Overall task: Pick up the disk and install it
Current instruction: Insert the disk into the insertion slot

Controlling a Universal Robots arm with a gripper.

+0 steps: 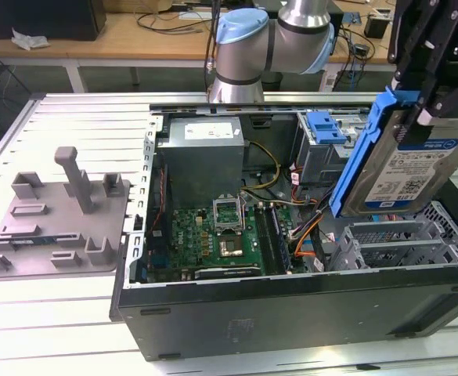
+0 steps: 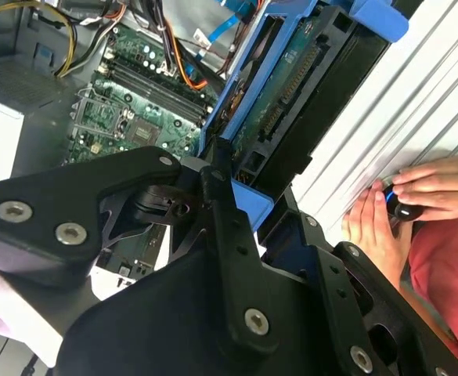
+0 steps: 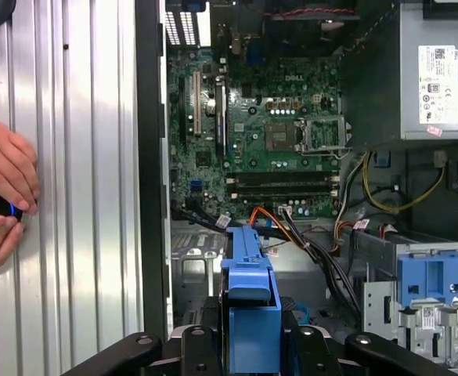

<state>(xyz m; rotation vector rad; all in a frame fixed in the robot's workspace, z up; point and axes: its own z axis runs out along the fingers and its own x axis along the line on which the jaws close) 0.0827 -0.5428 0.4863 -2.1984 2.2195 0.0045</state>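
**Chief:** Report on the gripper (image 1: 426,92).

**Inspector:** Clamped on the disk (image 1: 413,166), pinching its blue carrier frame (image 3: 248,309) from both sides. Confirmed in both wrist views.

**Chief:** Location of the disk?

**Inspector:** Held aloft and tilted, label side outward, above the open computer case (image 1: 291,317), toward the exterior view's right. Hanging over the drive-cage end (image 1: 401,239), near the blue latch piece (image 1: 326,125). Touching nothing but the fingers, as far as can be judged.

**Chief:** Progress?

**Inspector:** Judged thus: pick-up complete, installation outstanding. Not yet seated in any bay.

**Chief:** Anything else to log?

**Inspector:** Motherboard (image 1: 213,235) and grey power-supply box (image 1: 205,153) inside the case, clear of the load. A person's hands (image 2: 416,196) on a small dark object on the ribbed table (image 3: 80,157) beside the case, well apart from the disk. Grey fixture plate (image 1: 56,215) at the exterior view's left, well apart.
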